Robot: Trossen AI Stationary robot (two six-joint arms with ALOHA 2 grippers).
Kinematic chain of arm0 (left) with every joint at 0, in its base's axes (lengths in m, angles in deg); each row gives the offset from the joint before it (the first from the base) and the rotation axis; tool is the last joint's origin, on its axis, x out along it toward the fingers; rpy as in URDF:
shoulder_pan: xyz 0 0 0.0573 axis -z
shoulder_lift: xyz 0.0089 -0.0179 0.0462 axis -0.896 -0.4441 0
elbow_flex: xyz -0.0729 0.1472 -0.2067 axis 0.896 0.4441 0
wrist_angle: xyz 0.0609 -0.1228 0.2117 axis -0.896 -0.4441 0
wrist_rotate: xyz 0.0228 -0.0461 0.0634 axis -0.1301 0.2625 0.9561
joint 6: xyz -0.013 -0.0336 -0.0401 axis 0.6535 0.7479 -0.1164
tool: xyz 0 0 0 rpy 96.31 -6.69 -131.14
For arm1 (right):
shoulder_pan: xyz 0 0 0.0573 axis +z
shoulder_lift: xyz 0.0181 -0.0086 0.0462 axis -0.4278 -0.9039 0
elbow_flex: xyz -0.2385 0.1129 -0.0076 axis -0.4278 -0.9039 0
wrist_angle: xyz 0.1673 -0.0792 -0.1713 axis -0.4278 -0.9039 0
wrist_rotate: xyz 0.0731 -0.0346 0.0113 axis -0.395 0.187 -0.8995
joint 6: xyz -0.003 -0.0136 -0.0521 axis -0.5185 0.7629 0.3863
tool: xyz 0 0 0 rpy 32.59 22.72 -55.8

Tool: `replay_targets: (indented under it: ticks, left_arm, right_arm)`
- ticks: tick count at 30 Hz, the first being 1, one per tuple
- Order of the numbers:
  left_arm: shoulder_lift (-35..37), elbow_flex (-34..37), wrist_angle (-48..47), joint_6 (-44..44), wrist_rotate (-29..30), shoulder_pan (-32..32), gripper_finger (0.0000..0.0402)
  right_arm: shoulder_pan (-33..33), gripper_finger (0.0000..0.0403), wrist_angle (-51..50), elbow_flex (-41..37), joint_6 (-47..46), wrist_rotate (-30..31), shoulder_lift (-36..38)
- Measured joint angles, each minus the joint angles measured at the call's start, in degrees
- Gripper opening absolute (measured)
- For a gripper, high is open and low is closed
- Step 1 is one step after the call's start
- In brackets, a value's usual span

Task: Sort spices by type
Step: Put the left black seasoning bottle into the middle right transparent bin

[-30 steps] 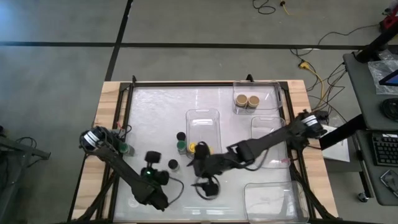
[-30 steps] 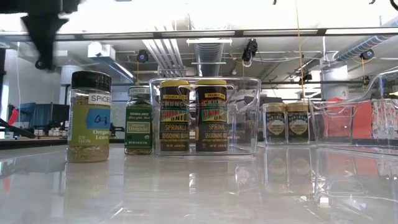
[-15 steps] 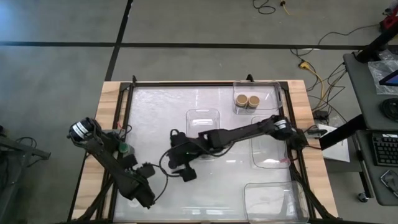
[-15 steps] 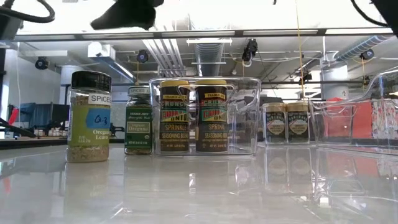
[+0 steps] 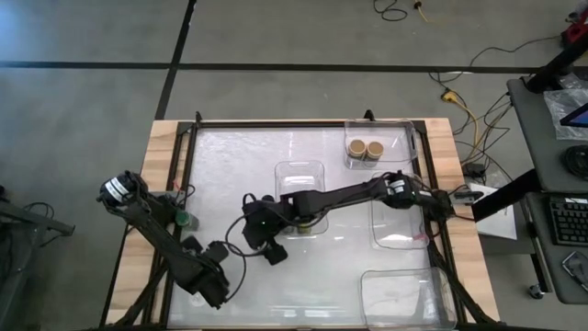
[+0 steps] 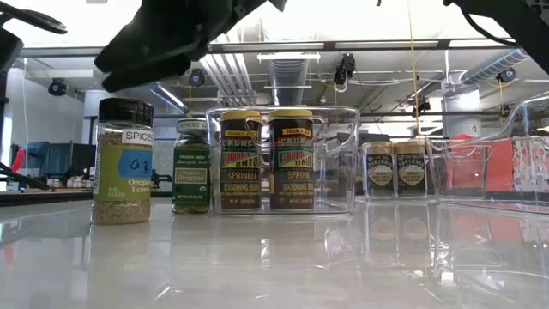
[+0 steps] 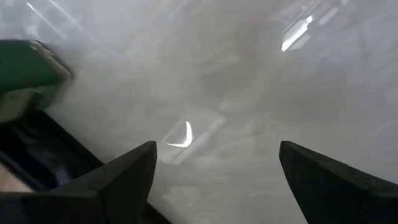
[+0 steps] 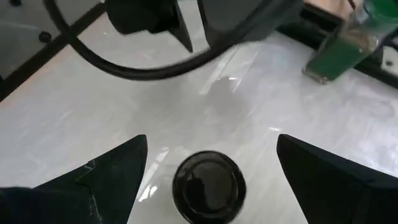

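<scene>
The right gripper (image 8: 208, 155) hovers above a black-lidded spice jar (image 8: 208, 185) on the worktop (image 5: 230, 165), fingers (image 8: 106, 171) spread wide and empty. The left gripper (image 7: 214, 165), near the worktop's left edge, is likewise wide open and empty.

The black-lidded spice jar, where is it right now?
The black-lidded jar stands on the table's left half, directly under the open right gripper, which has reached across; low view shows it left of the green-lidded jar.

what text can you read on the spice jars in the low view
"SPICES" and "Oregano Leaves": tall black-lidded clear jar of green flakes
"Organic Oregano", faintly: small green-lidded jar
"SPRINKLE SEASONING BLEND": two yellow-lidded dark jars in the clear plastic tray
Two tan-lidded jars: labels too small to read
</scene>
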Motion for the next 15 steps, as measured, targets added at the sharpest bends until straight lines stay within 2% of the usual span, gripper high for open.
replay_targets:
  ticks: [7, 15]
  left_arm:
    - [0.00, 1.40, 6.17, 4.19, -0.23, 0.14, 0.0322]
    - [-0.22, 1.44, 8.93, 5.24, -0.81, 1.14, 0.0322]
  right_arm:
    - [-0.40, 0.0346, -1.66, -0.04, 2.53, -0.64, -0.94]
    - [-1.09, 0.0321, -4.30, -0.07, 3.22, -1.48, -2.53]
